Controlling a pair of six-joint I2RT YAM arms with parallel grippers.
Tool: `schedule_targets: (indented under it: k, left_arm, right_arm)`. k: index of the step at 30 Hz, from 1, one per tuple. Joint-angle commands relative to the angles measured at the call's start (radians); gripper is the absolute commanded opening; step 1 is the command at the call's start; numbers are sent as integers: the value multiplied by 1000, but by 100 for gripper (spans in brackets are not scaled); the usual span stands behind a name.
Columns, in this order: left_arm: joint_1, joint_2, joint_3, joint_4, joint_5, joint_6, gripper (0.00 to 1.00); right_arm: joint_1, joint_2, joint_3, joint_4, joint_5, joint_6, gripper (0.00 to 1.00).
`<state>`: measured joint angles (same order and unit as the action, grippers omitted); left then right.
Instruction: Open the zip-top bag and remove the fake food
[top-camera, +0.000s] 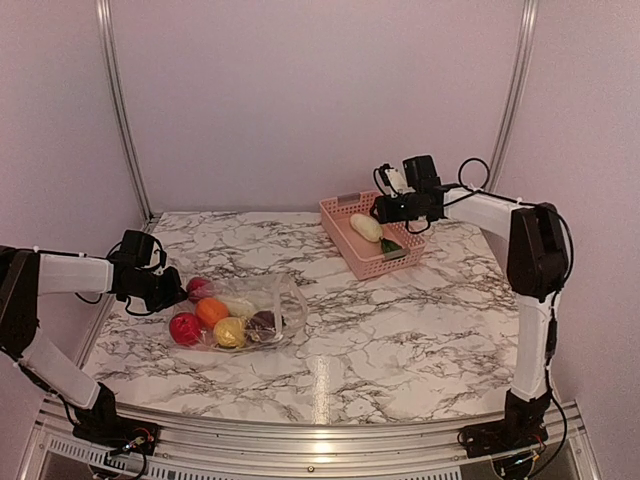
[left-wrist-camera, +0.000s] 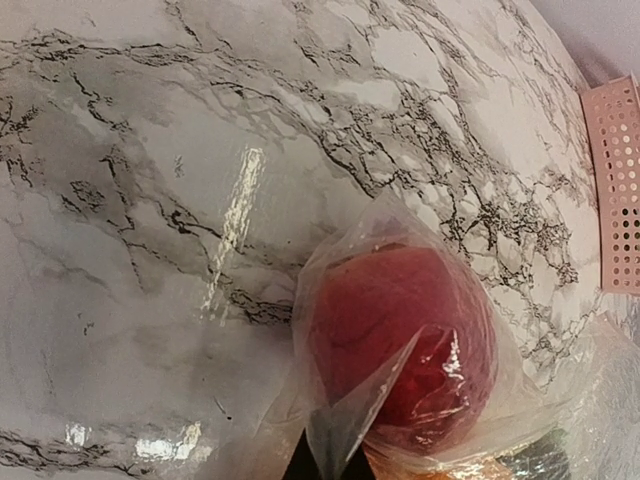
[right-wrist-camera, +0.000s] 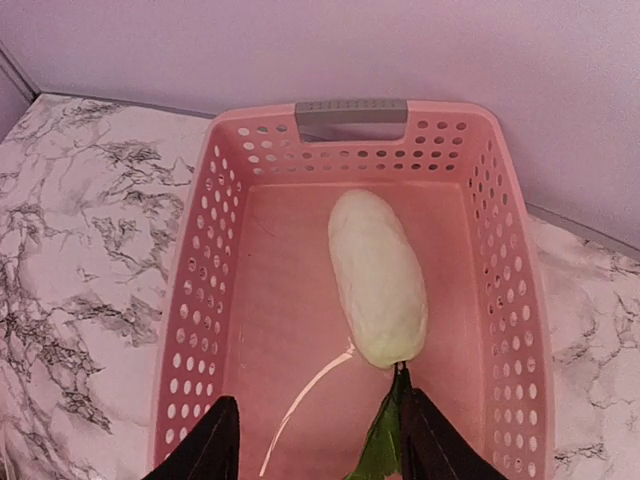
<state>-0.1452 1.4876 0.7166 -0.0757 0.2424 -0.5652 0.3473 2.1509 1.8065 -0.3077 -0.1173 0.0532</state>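
Left hand (top-camera: 170, 290) is clamped on the bag (top-camera: 286, 300) at its left edge; right hand (right-wrist-camera: 315, 400), fingers apart, hangs over the basket (right-wrist-camera: 200, 250).

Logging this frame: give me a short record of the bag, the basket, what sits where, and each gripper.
bag: clear, lying on the marble table, left of centre
in bag: red piece, second red piece, orange piece, pale piece, yellow piece, dark red piece
basket: pink, far right
in basket: pale piece, green leaf at its end
left gripper: appears to pinch the bag's left corner
right gripper: open, over the basket
stage: two pieces out, six in the bag
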Motion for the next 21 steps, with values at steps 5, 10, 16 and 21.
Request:
schedule_targets:
  k: [5, 10, 16, 21]
  left_arm:
    - [1, 25, -12, 24, 27, -3, 0]
    - [1, 30, -7, 25, 34, 6, 0]
    - [1, 41, 5, 23, 38, 13, 0]
    - [1, 40, -4, 27, 37, 11, 0]
  right_arm:
    - [117, -235, -267, 139, -279, -117, 51]
    - [224, -280, -406, 176, -385, -160, 48]
    - [329, -261, -484, 199, -438, -149, 45]
    - [390, -214, -501, 253, -450, -93, 43]
